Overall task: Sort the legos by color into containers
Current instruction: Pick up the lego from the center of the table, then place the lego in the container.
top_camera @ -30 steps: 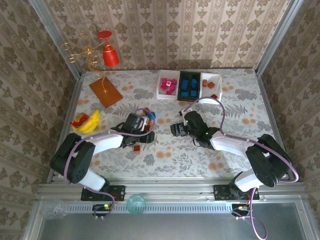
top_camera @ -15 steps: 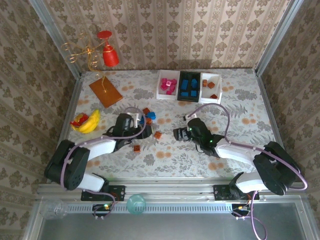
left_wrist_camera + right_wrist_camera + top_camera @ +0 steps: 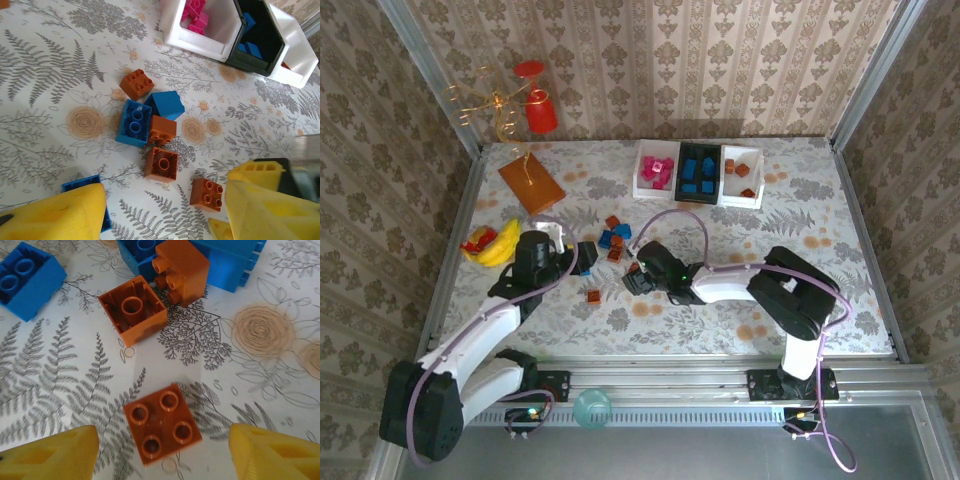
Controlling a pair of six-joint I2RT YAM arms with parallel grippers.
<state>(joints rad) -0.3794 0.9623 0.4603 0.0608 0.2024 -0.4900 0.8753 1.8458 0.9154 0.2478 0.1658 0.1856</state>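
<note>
Floral table [image 3: 810, 235]; right gripper [image 3: 162, 452] (spread) straddling lego [image 3: 162, 429].

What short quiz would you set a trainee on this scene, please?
1. True or false: the black tray is empty.
2. The brick lying between the fingers of the right gripper is: A blue, B orange-brown, C pink?
3. How many studs show on that brick's top?
Key: 1 false; 2 B; 3 four.
</note>
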